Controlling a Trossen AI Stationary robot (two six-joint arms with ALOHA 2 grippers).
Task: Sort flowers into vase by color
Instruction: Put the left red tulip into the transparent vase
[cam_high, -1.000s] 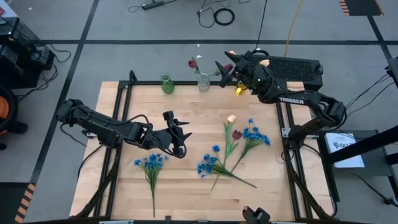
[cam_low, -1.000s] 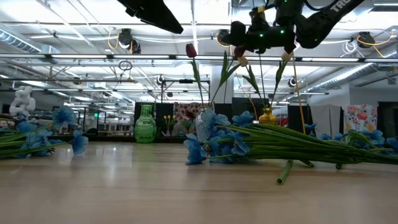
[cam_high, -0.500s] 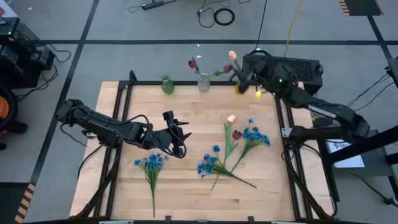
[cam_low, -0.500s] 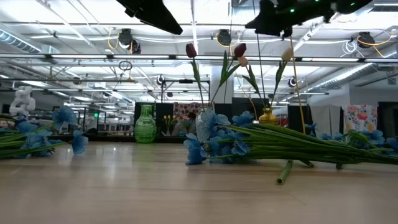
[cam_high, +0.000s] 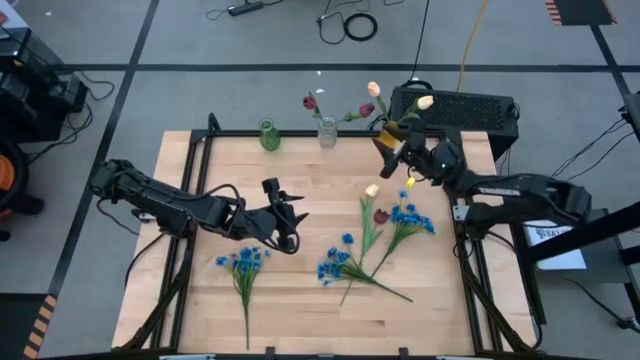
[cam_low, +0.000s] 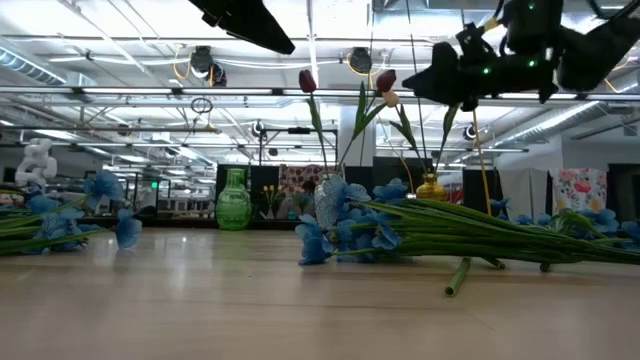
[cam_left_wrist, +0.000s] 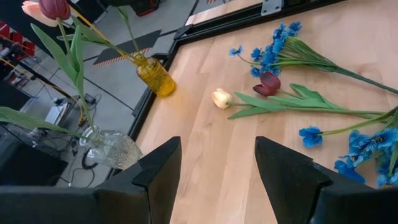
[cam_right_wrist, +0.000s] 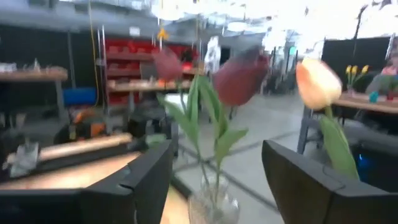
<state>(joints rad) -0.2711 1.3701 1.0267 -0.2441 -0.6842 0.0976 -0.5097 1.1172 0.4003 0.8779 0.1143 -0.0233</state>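
Loose flowers lie flat on the wooden table (cam_high: 300, 170): a cream tulip (cam_high: 372, 189), a dark red tulip (cam_high: 380, 215) and blue bunches (cam_high: 408, 218), (cam_high: 335, 265), (cam_high: 243, 260). At the far edge stand a green vase (cam_high: 268, 135), a clear vase (cam_high: 327, 132) with red tulips (cam_low: 385, 80) and a yellow vase (cam_left_wrist: 155, 76) with cream tulips (cam_high: 425, 101). My right gripper (cam_high: 392, 155) hangs open in the air just near of the yellow vase, nothing between its fingers. My left gripper (cam_high: 295, 218) is open above mid-table, between the left blue bunch and the other loose flowers.
A black frame (cam_high: 210, 130) borders the tabletop. A dark box (cam_high: 465, 108) sits behind the far right corner. Bare wood lies between the left blue bunch and the vases.
My right gripper has drawn back from above the vases toward the table's near edge and a little to the right, and has come down. The tulips stay standing in their vases. My left arm has kept still.
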